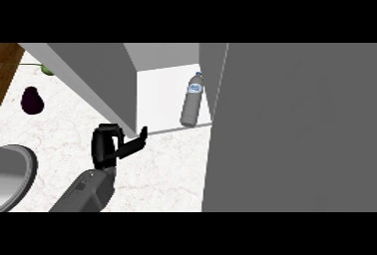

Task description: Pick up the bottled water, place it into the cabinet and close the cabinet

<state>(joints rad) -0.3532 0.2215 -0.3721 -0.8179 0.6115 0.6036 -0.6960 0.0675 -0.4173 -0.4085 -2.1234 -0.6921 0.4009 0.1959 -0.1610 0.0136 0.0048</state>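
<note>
- Filling the 3 o'clock half of the view, the grey cabinet door (294, 129) stands as a broad flat panel from top to bottom.
- Cabinet (95, 74): grey body at 11 to 12 o'clock; its left wall runs diagonally down toward centre, and its pale interior floor opens between that wall and the door.
- Counter (162, 169): white marbled top, showing at 6 to 9 o'clock.
- Left forearm (85, 191): grey, enters from the lower edge at 7 o'clock.
- Bowl (13, 174): grey and rounded, cut by the frame edge at 8 o'clock.
- Left hand (110, 144): black, just left of centre, fingers bent and curled, holding nothing; its fingertips lie near the lower end of the cabinet's left wall.
- Bottled water (191, 102): clear bottle with a blue label, standing on the cabinet floor at the 1 o'clock side of centre, just beside the door's edge. It lies at 2 o'clock from the left hand, well apart from it.
- Eggplant (31, 101): dark purple, on the counter at 10 o'clock.
- Right hand: does not show.
</note>
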